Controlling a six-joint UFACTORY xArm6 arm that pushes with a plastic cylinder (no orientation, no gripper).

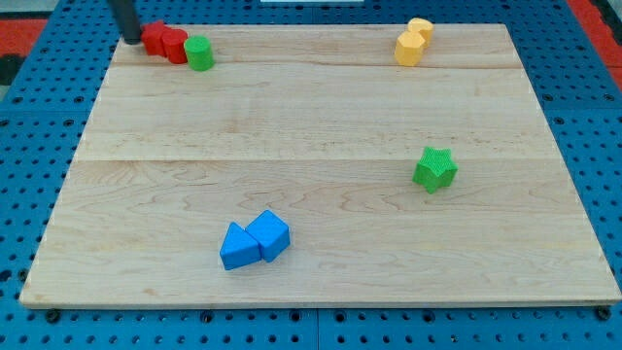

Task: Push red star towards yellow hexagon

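Two red blocks touch each other at the board's top left: one [155, 37] on the left and one [176, 46] on the right. I cannot tell which is the star. My tip [132, 40] is just left of the left red block, at or very near its edge. Two yellow blocks stand together at the top right, one [410, 48] in front and one [421, 29] behind it. Their shapes are hard to make out.
A green cylinder-like block [199, 53] touches the right red block. A green star [434, 169] sits at the middle right. Two blue blocks [238, 246] [269, 234] lie side by side near the bottom centre. The wooden board [311, 126] ends close behind the red blocks.
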